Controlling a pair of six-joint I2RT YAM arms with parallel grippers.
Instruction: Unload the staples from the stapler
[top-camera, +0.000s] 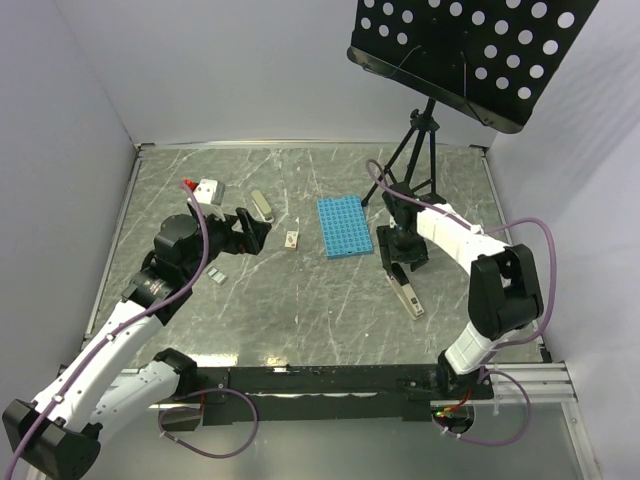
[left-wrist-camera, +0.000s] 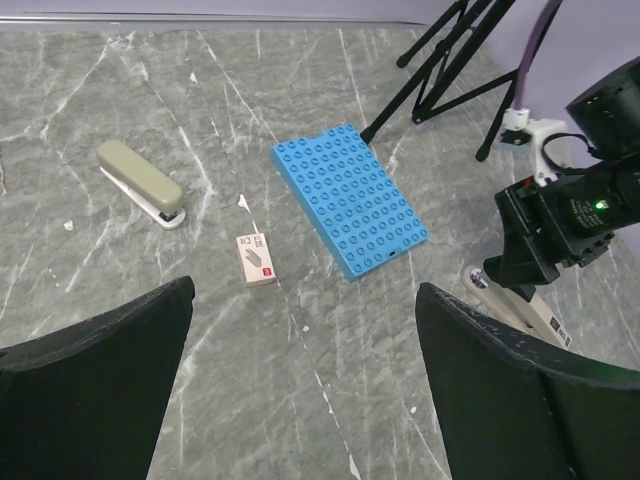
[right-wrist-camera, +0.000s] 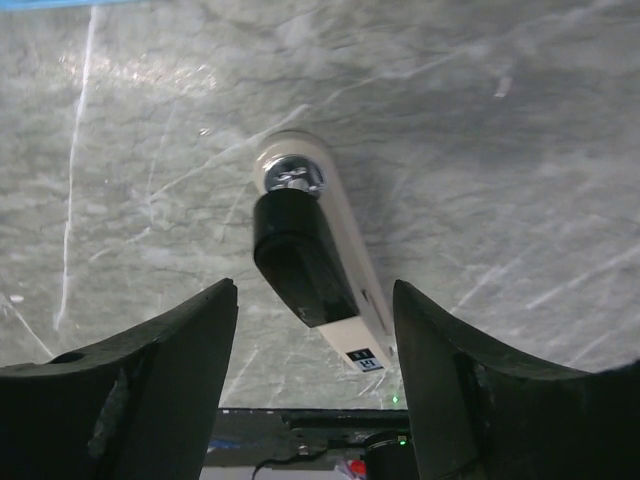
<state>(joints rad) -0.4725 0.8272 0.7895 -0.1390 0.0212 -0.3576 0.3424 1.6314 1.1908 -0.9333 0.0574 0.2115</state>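
Your right gripper (right-wrist-camera: 312, 295) has its 2 fingers (right-wrist-camera: 140, 390) wide apart, and they hold nothing. The stapler (right-wrist-camera: 308, 262) lies flat on the table (right-wrist-camera: 500, 150), just under the gap between them; whether a finger touches it, I cannot tell. Your left gripper (left-wrist-camera: 303, 290) is also spread wide and is empty, above the table. In front of it lie a small tan block (left-wrist-camera: 256, 260), an olive-green stapler (left-wrist-camera: 140, 183) and the blue studded plate (left-wrist-camera: 350, 200). The staples (top-camera: 215, 274), tiny grey strips, lie just beside your left arm (top-camera: 170, 270), well apart from the stapler.
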